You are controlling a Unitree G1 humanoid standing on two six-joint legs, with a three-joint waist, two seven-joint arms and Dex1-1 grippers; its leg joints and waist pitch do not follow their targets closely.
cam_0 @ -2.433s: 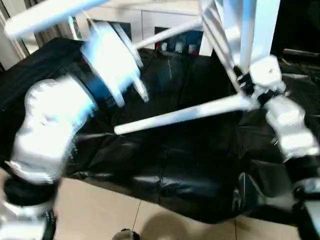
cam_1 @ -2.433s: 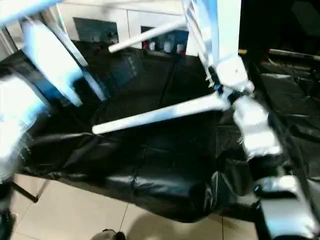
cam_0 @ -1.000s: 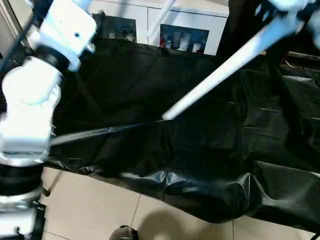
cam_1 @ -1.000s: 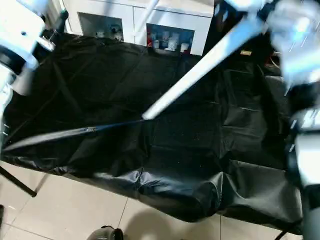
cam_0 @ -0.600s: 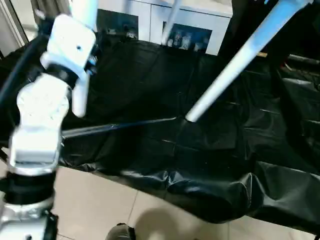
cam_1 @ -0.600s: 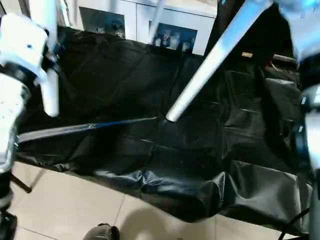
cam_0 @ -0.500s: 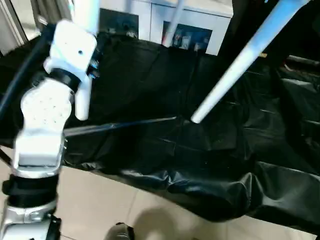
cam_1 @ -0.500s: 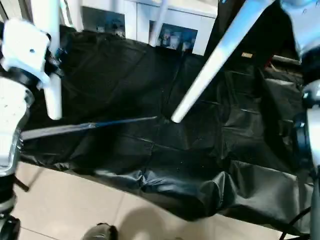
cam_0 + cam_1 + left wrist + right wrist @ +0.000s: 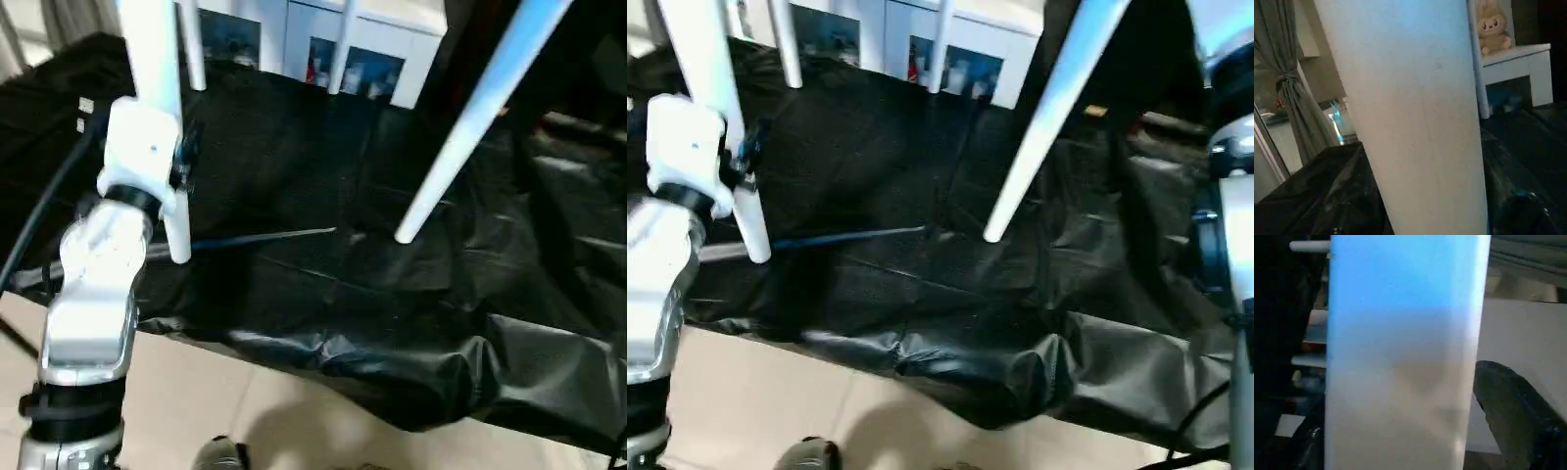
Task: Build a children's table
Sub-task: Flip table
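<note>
Your left gripper (image 9: 174,162) sits at the left of the head views, and a white tapered table leg (image 9: 157,88) runs nearly upright through it, its free tip (image 9: 179,253) hanging just below the wrist housing over the black sheeting (image 9: 323,294). The left fingers are part-way closed around this leg; in the left wrist view the tube (image 9: 1410,117) stands right against the camera.

A second leg (image 9: 470,117) slants down from the upper right, with its narrow end (image 9: 404,235) just above the sheeting near the middle of the covered table. Two further legs (image 9: 343,44) rise at the back in front of the white cabinet (image 9: 392,39) with glass doors. The tabletop that carries them lies above what the head views take in.

Your right forearm (image 9: 1225,147) shows at the right edge. In the right wrist view a white leg (image 9: 1400,352) stands directly before the camera. Whether the right gripper has hold of it, or how far its fingers are parted, you cannot tell from these views.

A thin shiny crease runs across the sheeting between the two nearer legs. A plush toy (image 9: 1492,27) sits on a white shelf (image 9: 1518,61) in the left wrist view.
</note>
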